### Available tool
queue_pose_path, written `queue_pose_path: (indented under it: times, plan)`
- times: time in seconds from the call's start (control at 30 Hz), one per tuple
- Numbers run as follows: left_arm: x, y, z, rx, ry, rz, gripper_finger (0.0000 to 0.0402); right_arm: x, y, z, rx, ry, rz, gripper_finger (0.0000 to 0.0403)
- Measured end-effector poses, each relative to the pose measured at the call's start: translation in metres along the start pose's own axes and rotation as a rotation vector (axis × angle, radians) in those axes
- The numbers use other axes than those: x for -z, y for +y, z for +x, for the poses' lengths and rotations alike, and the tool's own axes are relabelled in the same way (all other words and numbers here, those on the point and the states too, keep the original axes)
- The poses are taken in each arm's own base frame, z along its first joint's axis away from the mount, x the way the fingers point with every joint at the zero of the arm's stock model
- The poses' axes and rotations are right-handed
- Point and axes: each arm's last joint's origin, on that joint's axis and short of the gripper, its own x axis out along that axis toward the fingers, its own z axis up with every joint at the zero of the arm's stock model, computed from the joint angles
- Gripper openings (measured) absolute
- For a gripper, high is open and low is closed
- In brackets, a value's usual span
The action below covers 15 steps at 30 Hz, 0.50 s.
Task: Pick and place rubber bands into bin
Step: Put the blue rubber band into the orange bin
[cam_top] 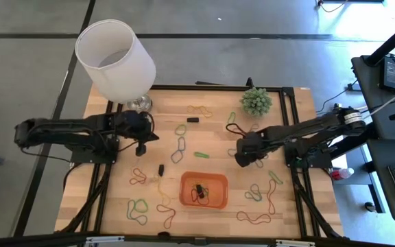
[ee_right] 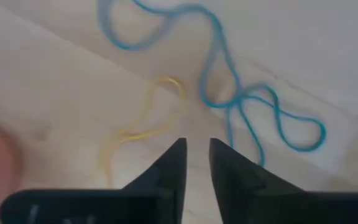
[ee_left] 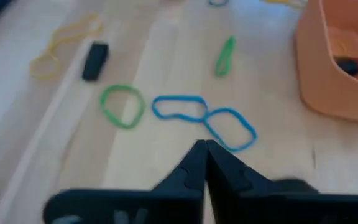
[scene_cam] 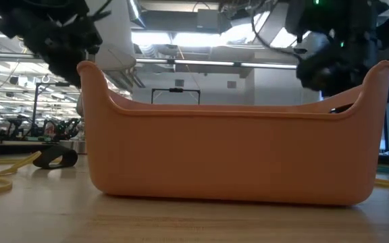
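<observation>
The rubber bands lie scattered flat over the wooden table [cam_top: 115, 185] in green, red, yellow, blue and dark colours. The orange bin [cam_top: 204, 190] stands near the table's near edge, with dark bands inside, and fills the low view [scene_cam: 235, 162]. My left gripper [cam_top: 142, 147] is shut and hovers left of a blue figure-eight band [ee_left: 204, 118] and a green loop [ee_left: 122, 106]. My right gripper [cam_top: 242, 156] is open by a narrow gap [ee_right: 196, 146] above the table. A yellow band [ee_right: 148, 118] and a blue band [ee_right: 229, 93] lie just beyond its fingertips.
A white lampshade [cam_top: 115, 58] stands at the far left corner and a small green plant [cam_top: 256, 101] at the far edge. Small solid black pieces [cam_top: 161, 168] [ee_left: 95, 60] lie among the bands. A black frame borders the table [cam_top: 290, 92].
</observation>
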Motion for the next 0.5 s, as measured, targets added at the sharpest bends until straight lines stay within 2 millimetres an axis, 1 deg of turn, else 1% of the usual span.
queue_pose_path:
  times: [0.07,0.17,0.3,0.4,0.5]
  plan:
    - [0.004,0.002,0.002,0.062,0.007,0.033,0.0001,0.003,0.000,0.007,0.024,0.033,0.003,0.0091]
    - [0.005,0.002,0.002,0.162,0.013,0.085,0.0002,0.007,0.004,0.009,0.017,0.054,0.003,0.0111]
    - [0.009,0.002,0.003,0.202,0.038,0.147,0.0001,0.011,0.004,0.009,0.031,0.060,-0.019,0.0132]
    - [0.009,0.003,0.003,0.235,0.036,0.147,0.0001,0.013,0.001,0.009,0.063,0.069,-0.027,0.0142]
    - [0.009,0.002,0.002,0.289,0.026,0.130,0.0001,0.014,-0.002,0.009,0.090,0.080,-0.082,0.0148]
